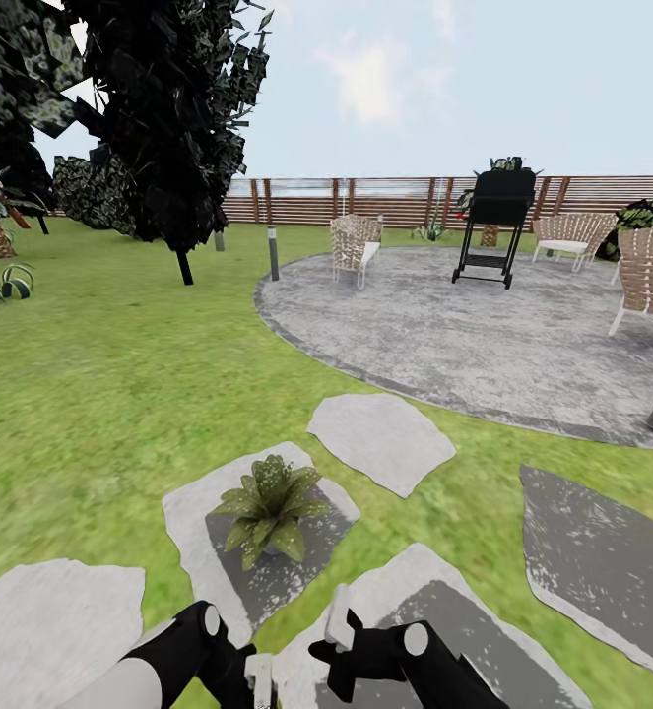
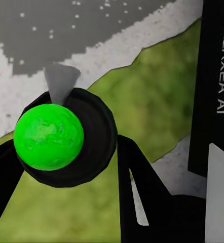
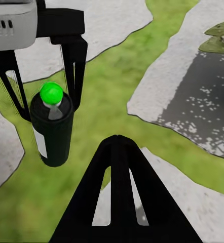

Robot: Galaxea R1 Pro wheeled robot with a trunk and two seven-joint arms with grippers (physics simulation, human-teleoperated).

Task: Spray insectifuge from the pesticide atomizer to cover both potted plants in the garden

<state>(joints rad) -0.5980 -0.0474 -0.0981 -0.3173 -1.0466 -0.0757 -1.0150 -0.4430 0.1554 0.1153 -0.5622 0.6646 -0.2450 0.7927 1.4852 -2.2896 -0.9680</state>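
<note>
One potted plant (image 1: 270, 504) close ahead, a low green rosette seated in the middle of a stepping stone (image 1: 193, 512), clear of that stone's edges on every side. Five flat stepping stones counted on the lawn (image 1: 119, 384) in the head view, with strips of grass between them. One round paved patio (image 1: 464, 335) beyond, its curved edge just past the farthest stone. On the patio: three wicker chairs (image 1: 354, 246) and one black grill (image 1: 493, 219), spaced along the far and right rim, with bare paving in the middle. One short post (image 1: 274, 253) at the patio's left edge, another at its right edge. Slatted fence (image 1: 385, 197) along the far boundary, and dark trees (image 1: 168, 118) over the far left of the lawn. Broad open grass from there to the stones.

One pesticide atomizer (image 3: 51, 131), dark-bodied and topped by a bright green ball, upright over grass between the two fingers of the left gripper (image 3: 48, 109), closed round its sides. Seen from above in the left wrist view, with a grey cone beside the ball.

Right gripper (image 3: 118, 147) just beside it, fingers drawn together to a point, holding nothing, over the edge of a stone.
</note>
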